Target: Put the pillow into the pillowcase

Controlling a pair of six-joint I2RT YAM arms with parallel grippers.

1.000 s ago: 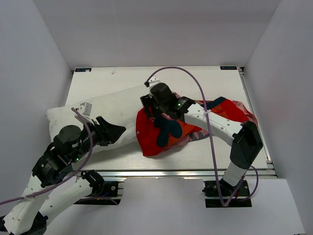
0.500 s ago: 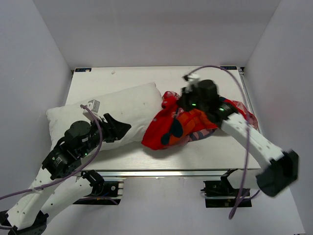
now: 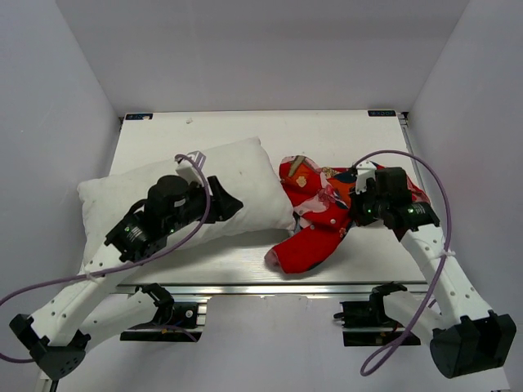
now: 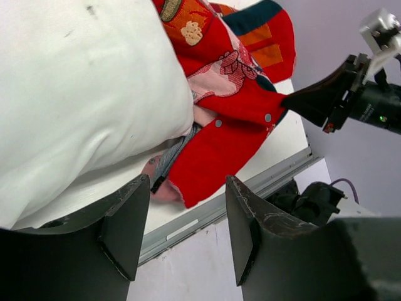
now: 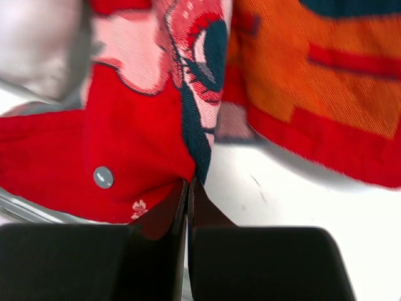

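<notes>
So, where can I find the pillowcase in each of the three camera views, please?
Top external: the pillowcase lies right of centre, against the right end of the pillow.
Left wrist: the pillowcase runs from top centre down to the middle.
Right wrist: the pillowcase fills the upper two thirds.
Shared landmark: the white table shows under the cloth in all three views.

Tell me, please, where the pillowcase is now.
In the top view, the pillowcase lies crumpled right of centre on the table, touching the pillow to its left, with the right claw at its right side.
</notes>
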